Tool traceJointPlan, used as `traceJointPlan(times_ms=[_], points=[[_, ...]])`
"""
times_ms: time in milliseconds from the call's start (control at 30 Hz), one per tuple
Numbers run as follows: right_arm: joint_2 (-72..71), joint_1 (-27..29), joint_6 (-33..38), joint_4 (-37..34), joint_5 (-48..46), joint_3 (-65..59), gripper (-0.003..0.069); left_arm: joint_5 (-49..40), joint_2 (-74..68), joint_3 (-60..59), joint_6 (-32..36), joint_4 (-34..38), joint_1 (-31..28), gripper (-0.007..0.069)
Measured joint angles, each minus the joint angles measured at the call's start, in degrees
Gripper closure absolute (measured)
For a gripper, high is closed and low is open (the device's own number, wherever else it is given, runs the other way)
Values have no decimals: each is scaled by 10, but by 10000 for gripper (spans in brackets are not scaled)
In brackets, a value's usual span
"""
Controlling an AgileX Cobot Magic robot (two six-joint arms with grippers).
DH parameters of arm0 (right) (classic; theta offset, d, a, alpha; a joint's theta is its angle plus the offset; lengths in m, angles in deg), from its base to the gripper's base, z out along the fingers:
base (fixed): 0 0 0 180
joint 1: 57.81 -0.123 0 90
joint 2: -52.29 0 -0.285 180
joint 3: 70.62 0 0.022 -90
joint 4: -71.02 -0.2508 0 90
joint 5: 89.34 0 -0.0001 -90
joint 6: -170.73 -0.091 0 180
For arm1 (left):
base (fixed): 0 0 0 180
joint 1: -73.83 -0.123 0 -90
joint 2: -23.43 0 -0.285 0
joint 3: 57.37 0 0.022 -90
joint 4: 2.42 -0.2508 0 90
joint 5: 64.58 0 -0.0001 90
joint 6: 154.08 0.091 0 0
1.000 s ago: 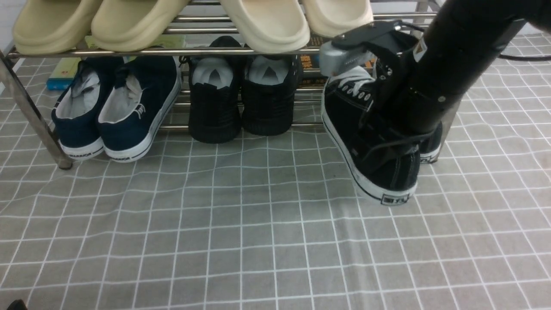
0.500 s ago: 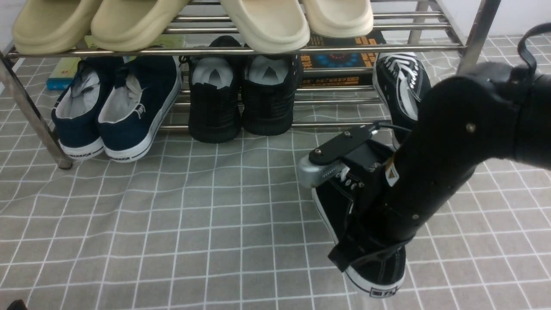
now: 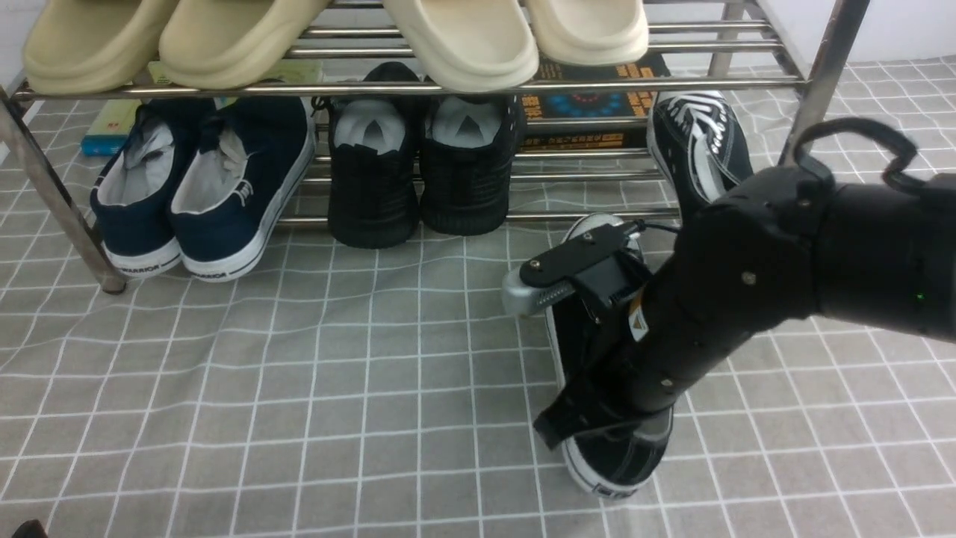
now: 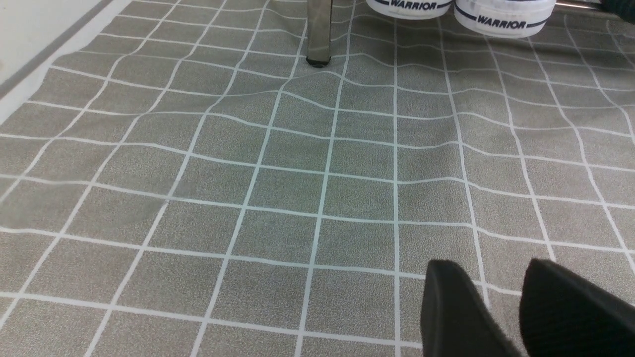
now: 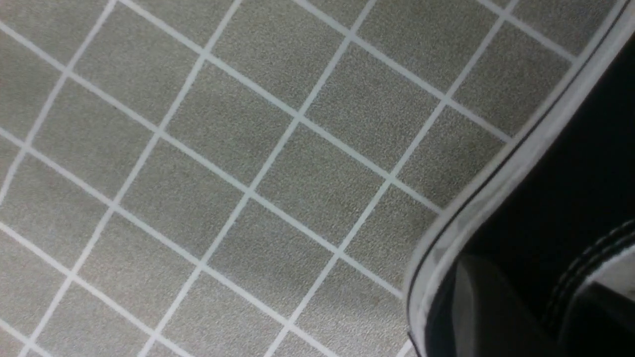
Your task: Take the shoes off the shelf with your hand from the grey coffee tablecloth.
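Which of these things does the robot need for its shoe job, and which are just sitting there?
For the job: black lace-up sneaker on the checked cloth; its twin on the shelf; right arm.
Just lying about: navy sneakers; black knit shoes; beige slippers; books.

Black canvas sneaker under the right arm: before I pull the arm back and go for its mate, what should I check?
1. Sneaker off the shelf: ok, it is out in front of it.
2. Sneaker resting on the tablecloth: ok, its sole appears to be down on the cloth.
3. Right pincer released: cannot tell; its fingers sit either side of the shoe's collar.
4. Second sneaker off the shelf: not ok, it lies on the lower tier at the right end.
5. Left pincer free: ok, open with nothing in it, over bare cloth.
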Motion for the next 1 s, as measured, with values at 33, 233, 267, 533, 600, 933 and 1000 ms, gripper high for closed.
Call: traceJointPlan(times_ms=[33, 233, 267, 533, 600, 933, 1000], points=[[1, 1, -1, 5, 0, 1, 457, 0, 0, 0, 0, 0, 0, 385], [-23, 2, -2, 31, -65, 41, 295, 0, 0, 0, 0, 0, 0, 385], [-33, 2, -2, 48, -81, 56, 281, 0, 0, 0, 0, 0, 0, 385], [-54, 72, -64, 165, -94, 114, 267, 0, 0, 0, 0, 0, 0, 385], [-45, 103, -76, 183, -76, 114, 267, 0, 0, 0, 0, 0, 0, 385], [25, 175, -88, 211, 47, 114, 267, 0, 0, 0, 0, 0, 0, 385], [35, 175, -88, 217, 55, 114, 267, 0, 0, 0, 0, 0, 0, 385]])
